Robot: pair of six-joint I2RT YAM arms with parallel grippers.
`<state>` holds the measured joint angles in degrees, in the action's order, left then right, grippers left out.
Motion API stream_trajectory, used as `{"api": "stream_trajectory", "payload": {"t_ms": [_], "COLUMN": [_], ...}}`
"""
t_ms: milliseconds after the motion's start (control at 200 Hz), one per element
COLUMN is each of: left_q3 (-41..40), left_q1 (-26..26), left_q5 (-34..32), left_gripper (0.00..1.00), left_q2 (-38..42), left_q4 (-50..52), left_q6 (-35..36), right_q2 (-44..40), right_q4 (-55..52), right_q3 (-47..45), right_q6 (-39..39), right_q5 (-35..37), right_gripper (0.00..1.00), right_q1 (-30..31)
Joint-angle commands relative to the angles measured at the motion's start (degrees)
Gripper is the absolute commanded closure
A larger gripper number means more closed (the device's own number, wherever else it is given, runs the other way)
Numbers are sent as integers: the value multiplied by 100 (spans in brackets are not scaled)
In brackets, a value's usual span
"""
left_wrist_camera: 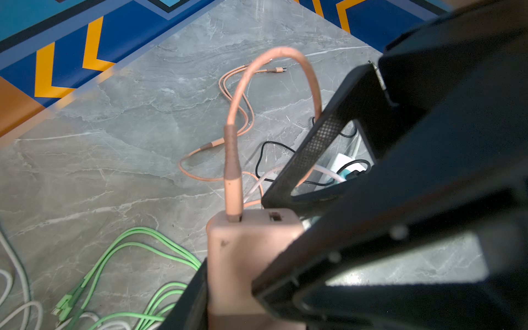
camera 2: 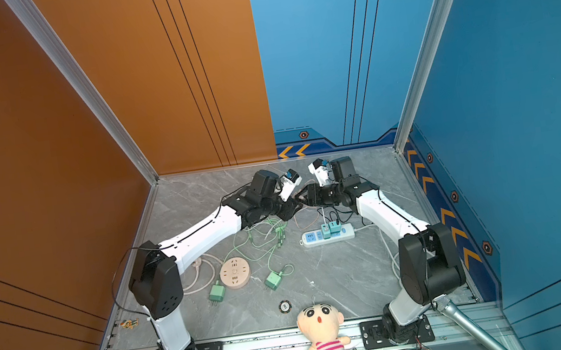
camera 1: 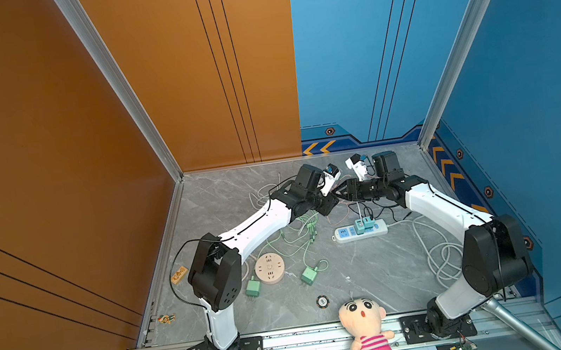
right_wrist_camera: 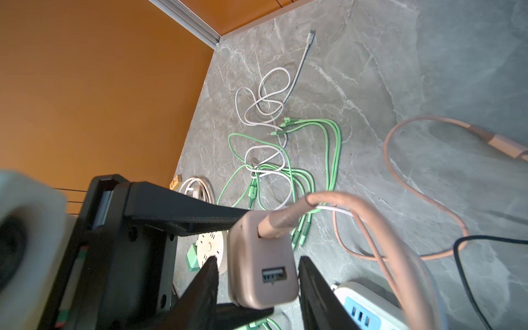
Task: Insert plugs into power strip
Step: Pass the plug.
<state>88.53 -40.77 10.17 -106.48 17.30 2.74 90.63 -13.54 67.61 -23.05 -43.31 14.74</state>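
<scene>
A dusty pink-brown plug [right_wrist_camera: 263,265] hangs in the air above the back of the table, and my left gripper [left_wrist_camera: 245,285] is shut on it. Its pink cable [left_wrist_camera: 231,160] loops down to the table. My right gripper [right_wrist_camera: 257,274] is open, one finger on each side of this plug, with a gap showing on at least one side. In both top views the two grippers meet tip to tip [camera 1: 337,195] [camera 2: 298,199]. The white power strip [camera 1: 360,231] [camera 2: 327,236] lies just in front, with two teal plugs [camera 1: 364,224] standing in it. Two green plugs [camera 1: 252,287] [camera 1: 308,275] lie loose on the table.
Green and white cables [right_wrist_camera: 285,160] tangle under the left forearm. A round beige socket [camera 1: 269,268] sits at front left. A coiled white cord [camera 1: 441,257] lies by the right arm. A plush doll [camera 1: 365,330] and a small round disc [camera 1: 322,301] sit at the front edge.
</scene>
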Motion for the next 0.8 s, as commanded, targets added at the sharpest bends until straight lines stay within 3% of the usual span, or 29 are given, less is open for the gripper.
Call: {"api": "stream_trajectory", "payload": {"t_ms": [0, 566, 796], "left_q3": [-105, -380, -518], "left_q1": [75, 125, 13], "left_q5": [297, 1008, 714], "left_gripper": [67, 70, 72], "left_q2": [318, 654, 732], "left_q4": [-158, 294, 471], "left_q6": [297, 1510, 1941], "right_q2": [127, 366, 405], "right_q4": [-389, -957, -1166], "right_q3": [206, 437, 556], "right_q6": [297, 592, 655], "right_q5": [-405, -1125, -1285], "right_gripper": [54, 60, 67], "right_q1": [51, 77, 95]}}
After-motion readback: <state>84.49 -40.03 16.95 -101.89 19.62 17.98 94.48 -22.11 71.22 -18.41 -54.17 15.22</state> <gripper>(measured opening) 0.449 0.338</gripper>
